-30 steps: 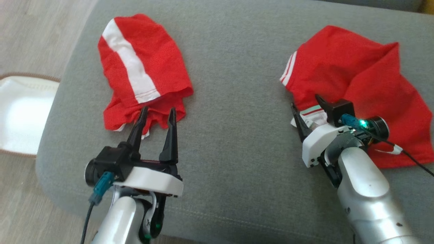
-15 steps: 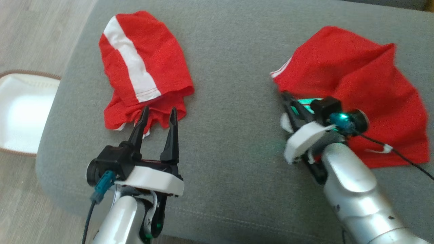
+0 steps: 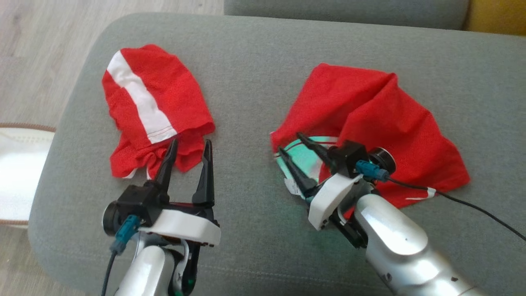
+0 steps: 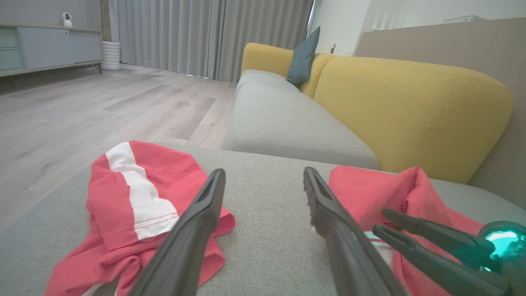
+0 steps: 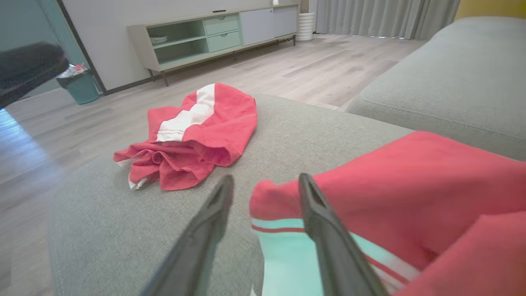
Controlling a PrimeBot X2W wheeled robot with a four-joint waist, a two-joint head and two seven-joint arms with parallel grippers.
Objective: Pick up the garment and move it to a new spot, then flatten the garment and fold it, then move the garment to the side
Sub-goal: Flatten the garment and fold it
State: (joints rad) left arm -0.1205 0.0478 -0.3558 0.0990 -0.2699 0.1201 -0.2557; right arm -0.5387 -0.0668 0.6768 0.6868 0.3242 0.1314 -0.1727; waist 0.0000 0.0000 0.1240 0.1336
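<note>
Two red garments lie on the grey cushion (image 3: 254,74). The left garment (image 3: 181,90) (image 5: 226,123) has a broad white stripe and is bunched at its near end. My left gripper (image 3: 190,143) (image 4: 264,172) is open, its left fingertip over that bunched edge. The right garment (image 3: 370,115) (image 4: 370,189) (image 5: 411,181) is crumpled, and its white striped hem glows teal under the wrist light. My right gripper (image 3: 289,142) (image 4: 381,220) (image 5: 263,181) stands at that hem with its fingers apart. One finger lies over the cloth edge, the other over bare cushion.
A white padded thing with a brown rim (image 3: 16,164) lies on the wooden floor left of the cushion. A grey sofa seat (image 4: 283,119) with a yellow backrest (image 4: 411,111) stands behind. A black cable (image 3: 472,205) trails from my right wrist across the cushion.
My right gripper shut on the right garment's hem and dragged it left toward the middle; its fingers now stand apart again. The head camera shifted. The left gripper stayed put.
</note>
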